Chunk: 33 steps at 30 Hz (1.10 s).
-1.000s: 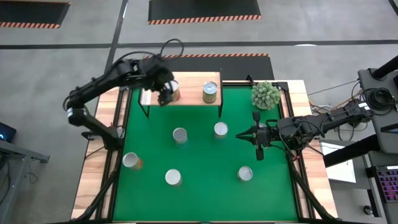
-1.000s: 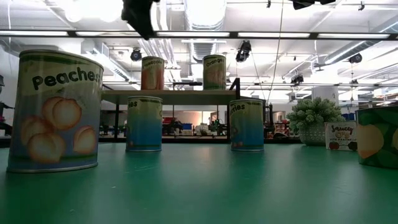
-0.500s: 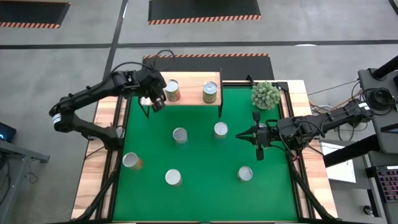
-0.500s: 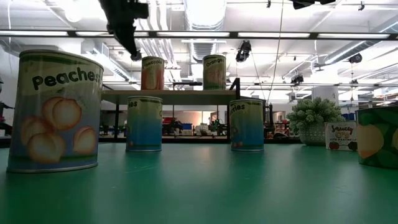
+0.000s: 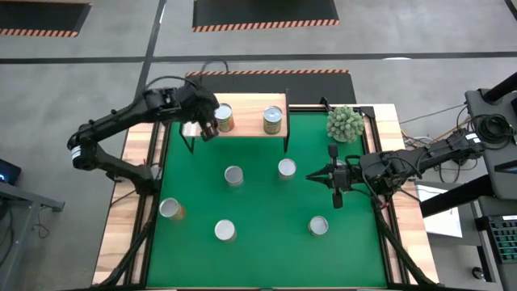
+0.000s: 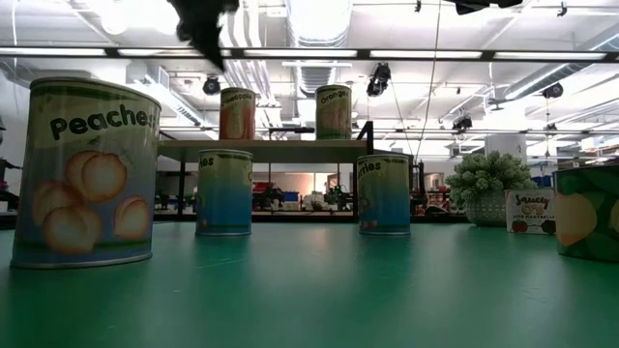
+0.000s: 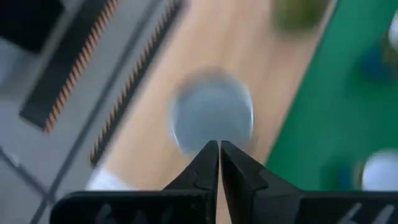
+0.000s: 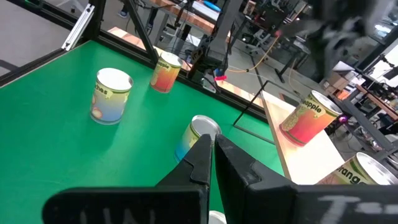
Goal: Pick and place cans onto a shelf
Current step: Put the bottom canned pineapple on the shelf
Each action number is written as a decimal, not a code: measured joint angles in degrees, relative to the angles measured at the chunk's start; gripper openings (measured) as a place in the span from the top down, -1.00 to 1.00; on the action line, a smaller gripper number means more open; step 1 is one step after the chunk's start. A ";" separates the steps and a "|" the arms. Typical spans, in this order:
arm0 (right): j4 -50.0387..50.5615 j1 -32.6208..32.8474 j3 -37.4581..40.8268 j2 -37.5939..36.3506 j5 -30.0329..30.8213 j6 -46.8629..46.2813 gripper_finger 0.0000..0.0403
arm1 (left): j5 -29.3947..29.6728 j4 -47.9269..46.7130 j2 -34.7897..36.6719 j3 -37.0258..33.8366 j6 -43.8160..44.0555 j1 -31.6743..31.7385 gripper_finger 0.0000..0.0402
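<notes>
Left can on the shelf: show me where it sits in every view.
High view: the left can stands on the shelf, upper middle of the picture.
Low view: up on the shelf's left part.
Left wrist view: a blurred silvery top just ahead of the shut left gripper.
Right wrist view: at right, orange-labelled.
Shared landmark: the shelf, with the second can on it.

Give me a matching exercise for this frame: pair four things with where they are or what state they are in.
Things:
1. left gripper
2. right gripper
3. plant
4. orange-labelled can

Places or states:
A. on the shelf, toward its right end
B. shut, empty, over the green mat at mid-right
C. at the mat's far right corner
D. shut, empty, over the shelf's left end beside a can

Pairs: 1-D, 2-B, 3-C, 4-A
</notes>
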State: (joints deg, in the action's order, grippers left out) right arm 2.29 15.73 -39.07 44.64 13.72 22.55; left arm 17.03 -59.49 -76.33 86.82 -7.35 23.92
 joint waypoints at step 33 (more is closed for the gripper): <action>0.45 0.00 0.00 0.02 0.09 0.02 0.96 | 11.56 -8.88 -8.30 0.53 4.87 1.41 1.00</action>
State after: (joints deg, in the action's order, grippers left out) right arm 2.74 15.73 -39.07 44.66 13.81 22.57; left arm 28.60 -68.37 -84.63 87.35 -2.48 25.33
